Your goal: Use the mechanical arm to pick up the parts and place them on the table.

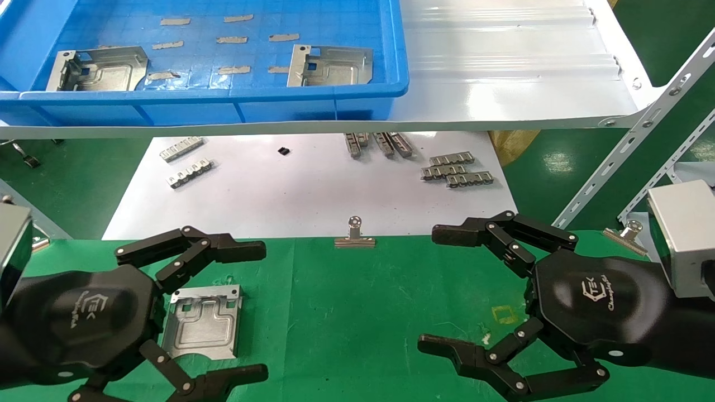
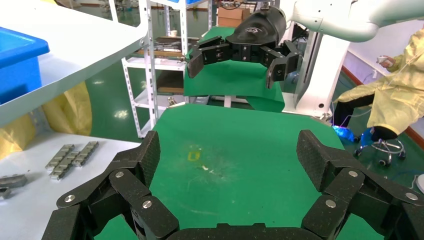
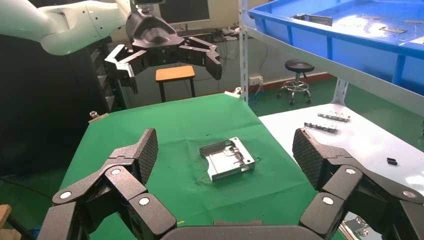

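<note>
One silver stamped part (image 1: 204, 321) lies flat on the green table (image 1: 357, 312), between the spread fingers of my left gripper (image 1: 246, 312), which is open and empty above it. The same part shows in the right wrist view (image 3: 227, 159). Two more parts (image 1: 100, 68) (image 1: 330, 65) lie in the blue bin (image 1: 223, 100) on the shelf. My right gripper (image 1: 441, 290) is open and empty over bare green cloth at the right; it also shows in the left wrist view (image 2: 235, 62). My left gripper also shows far off in the right wrist view (image 3: 165, 62).
A white sheet (image 1: 301, 190) behind the cloth holds small comb-like strips (image 1: 455, 170) (image 1: 184, 159). Binder clips (image 1: 354, 234) (image 1: 625, 233) hold the cloth's far edge. A glossy white shelf (image 1: 503, 67) overhangs. A yellow square mark (image 1: 504, 314) lies near my right gripper.
</note>
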Robot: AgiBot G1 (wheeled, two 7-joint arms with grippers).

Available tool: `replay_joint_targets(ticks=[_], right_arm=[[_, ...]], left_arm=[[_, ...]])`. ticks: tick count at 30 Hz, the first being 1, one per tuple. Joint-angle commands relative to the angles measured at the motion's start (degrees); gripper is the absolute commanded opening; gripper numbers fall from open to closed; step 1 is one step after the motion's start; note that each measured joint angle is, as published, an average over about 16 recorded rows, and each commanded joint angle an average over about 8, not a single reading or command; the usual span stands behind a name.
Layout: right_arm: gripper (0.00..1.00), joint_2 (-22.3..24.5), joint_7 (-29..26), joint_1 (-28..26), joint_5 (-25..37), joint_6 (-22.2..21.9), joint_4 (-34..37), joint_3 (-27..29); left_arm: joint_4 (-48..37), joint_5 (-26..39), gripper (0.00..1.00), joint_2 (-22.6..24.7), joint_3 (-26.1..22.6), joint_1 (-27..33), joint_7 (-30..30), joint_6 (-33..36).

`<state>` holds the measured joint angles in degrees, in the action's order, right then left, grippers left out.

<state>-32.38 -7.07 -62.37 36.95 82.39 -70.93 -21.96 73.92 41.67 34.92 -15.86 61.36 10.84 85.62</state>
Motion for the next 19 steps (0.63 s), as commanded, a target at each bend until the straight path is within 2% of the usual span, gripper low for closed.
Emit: replay_joint_targets(ticks=[1,19], right_arm=[[1.0,0.0,0.0,0.0,0.0,0.0,0.0,0.0],[1.0,0.0,0.0,0.0,0.0,0.0,0.0,0.0]], left_arm=[[-0.09,0.04,1.0,0.02,-0.04,0.05,-0.03,0.01],[-0.4,0.19,1.0,0.09,-0.15,0.2,-0.14,0.07]])
